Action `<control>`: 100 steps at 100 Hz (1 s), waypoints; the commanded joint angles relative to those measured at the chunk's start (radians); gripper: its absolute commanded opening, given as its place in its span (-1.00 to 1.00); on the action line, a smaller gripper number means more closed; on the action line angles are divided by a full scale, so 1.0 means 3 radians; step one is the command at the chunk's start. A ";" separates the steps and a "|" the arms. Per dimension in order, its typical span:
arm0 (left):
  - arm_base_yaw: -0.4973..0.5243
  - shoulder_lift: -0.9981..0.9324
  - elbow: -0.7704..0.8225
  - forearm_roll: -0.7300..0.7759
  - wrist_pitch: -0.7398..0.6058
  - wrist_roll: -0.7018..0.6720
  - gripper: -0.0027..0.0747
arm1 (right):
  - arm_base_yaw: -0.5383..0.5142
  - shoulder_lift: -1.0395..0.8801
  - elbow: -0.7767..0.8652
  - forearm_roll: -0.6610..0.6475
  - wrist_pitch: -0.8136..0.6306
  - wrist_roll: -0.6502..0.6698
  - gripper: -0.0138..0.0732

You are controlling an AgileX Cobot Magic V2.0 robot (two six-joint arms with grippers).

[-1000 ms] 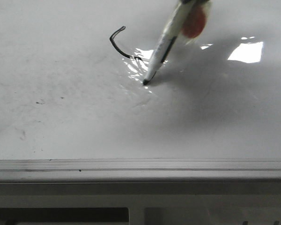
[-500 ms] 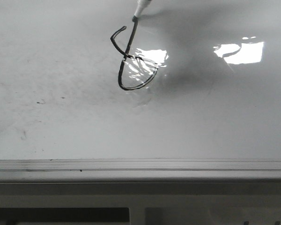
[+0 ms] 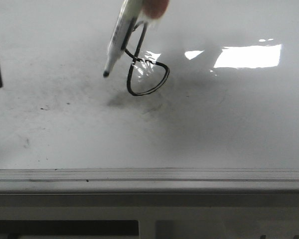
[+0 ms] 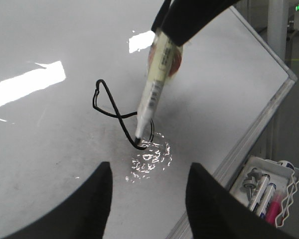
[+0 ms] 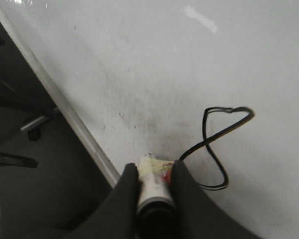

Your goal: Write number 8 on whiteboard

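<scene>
The right gripper clamped the marker, its tip just left of the 8, apparently lifted. The left gripper stood open, farther off.

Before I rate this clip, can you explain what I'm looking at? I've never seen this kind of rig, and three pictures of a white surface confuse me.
It is a two-armed robot facing a whiteboard that stands upright. One picture comes from a camera looking forward at the board; the other two come from cameras on each wrist. The right tool is shut on a marker, its tip off to one side of a black number 8 already drawn. The left tool is open and holds nothing. The left wrist picture also shows a small tray of spare markers beside the board's edge.
</scene>
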 commanded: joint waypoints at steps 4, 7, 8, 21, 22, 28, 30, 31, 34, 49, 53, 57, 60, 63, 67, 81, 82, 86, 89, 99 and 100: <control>-0.0011 0.0334 -0.0286 0.0151 -0.0285 -0.0033 -0.10 | 0.0101 0.0059 -0.0077 0.0036 -0.0203 0.0048 -0.78; -0.0011 0.0414 -0.0348 0.0202 -0.0285 -0.0033 -0.10 | 0.0129 0.0068 -0.0077 0.0036 -0.0237 0.0063 -0.78; -0.0011 0.0452 -0.0359 0.0212 -0.0285 -0.0033 -0.10 | 0.0129 0.0074 -0.0077 0.0036 -0.0244 0.0063 -0.78; -0.0011 0.0729 -0.0493 0.0235 -0.0552 -0.0033 -0.10 | 0.0201 0.0078 -0.0077 0.0041 -0.0353 0.0151 -0.78; -0.0011 0.0756 -0.0498 0.0229 -0.0561 -0.0033 -0.10 | 0.0202 0.0078 -0.0077 0.0041 -0.0353 0.0151 -0.78; -0.0011 0.0859 -0.0540 0.0229 -0.0615 -0.0033 -0.10 | 0.0222 0.0078 -0.0077 0.0041 -0.0353 0.0187 -0.78; -0.0011 0.0895 -0.0559 0.0229 -0.0621 -0.0033 -0.10 | 0.0222 0.0078 -0.0077 0.0041 -0.0345 0.0187 -0.78; -0.0011 0.0919 -0.0561 0.0229 -0.0621 -0.0033 -0.10 | 0.0229 0.0078 -0.0077 0.0049 -0.0346 0.0187 -0.78; -0.0011 0.0963 -0.0570 0.0229 -0.0641 -0.0033 -0.10 | 0.0243 0.0078 -0.0077 0.0050 -0.0346 0.0195 -0.78; -0.0011 0.1136 -0.0575 0.0229 -0.0838 -0.0048 -0.17 | 0.0262 0.0078 -0.0077 0.0050 -0.0334 0.0209 -0.78; -0.0011 0.1154 -0.0575 0.0229 -0.0853 -0.0048 -0.23 | 0.0262 0.0078 -0.0077 0.0050 -0.0334 0.0209 -0.78; -0.0011 0.1176 -0.0575 0.0229 -0.0861 -0.0048 -0.32 | 0.0262 0.0078 -0.0077 0.0050 -0.0329 0.0209 -0.78; -0.0011 0.1175 -0.0575 0.0229 -0.0867 -0.0048 -0.39 | 0.0262 0.0078 -0.0077 0.0050 -0.0311 0.0209 -0.78; -0.0011 0.1175 -0.0575 0.0229 -0.0867 -0.0048 -0.50 | 0.0262 0.0078 -0.0077 0.0050 -0.0295 0.0209 -0.78; -0.0011 0.1175 -0.0575 0.0229 -0.0867 -0.0048 -0.61 | 0.0262 0.0078 -0.0077 0.0050 -0.0262 0.0209 -0.78; -0.0011 0.1175 -0.0575 0.0229 -0.0880 -0.0054 -0.98 | 0.0262 0.0078 -0.0077 0.0050 -0.0171 0.0209 -0.78; -0.0011 0.1175 -0.0575 0.0229 -0.0880 -0.0054 -0.98 | 0.0262 0.0078 -0.0077 0.0050 -0.0171 0.0209 -0.78; -0.0011 0.1175 -0.0575 0.0229 -0.0880 -0.0061 -0.98 | 0.0262 0.0078 -0.0077 0.0050 -0.0171 0.0209 -0.78; -0.0011 0.1175 -0.0575 0.0229 -0.0880 -0.0079 -0.98 | 0.0262 0.0078 -0.0077 0.0050 -0.0171 0.0209 -0.78; -0.0011 0.1175 -0.0575 0.0229 -0.0882 -0.0120 -0.98 | 0.0262 0.0078 -0.0077 0.0050 -0.0177 0.0209 -0.68; -0.0011 0.1175 -0.0568 0.0229 -0.0882 -0.0120 -0.98 | 0.0262 0.0078 -0.0077 0.0050 -0.0177 0.0209 -0.64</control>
